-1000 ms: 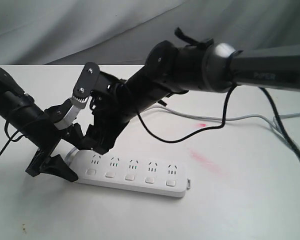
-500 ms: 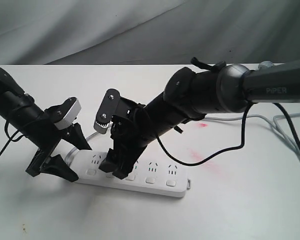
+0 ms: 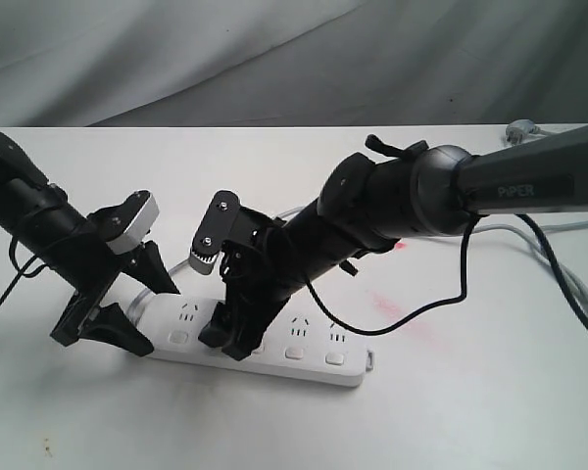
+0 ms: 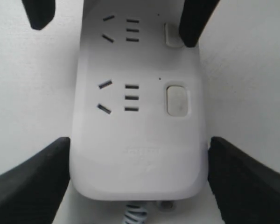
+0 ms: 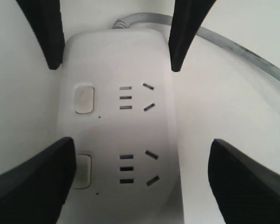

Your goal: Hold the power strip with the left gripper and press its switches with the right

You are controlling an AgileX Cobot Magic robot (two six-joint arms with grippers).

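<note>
The white power strip lies flat on the white table with its row of switches along the near side. My left gripper straddles its cable end, and both fingers rest against the strip's long sides, shut on it. The first switch shows uncovered. My right gripper stands open low over the strip. One of its fingers overlaps the second switch; the other hangs off past the strip's far side. Whether it touches the switch I cannot tell.
The strip's grey cable runs off behind to the right. A black wire loops down from the right arm. Pink smears mark the table right of the strip. A grey cloth hangs behind the table.
My right gripper has swung from behind the strip's left end down and rightwards over the second switch. The left gripper and the strip have stayed put.
</note>
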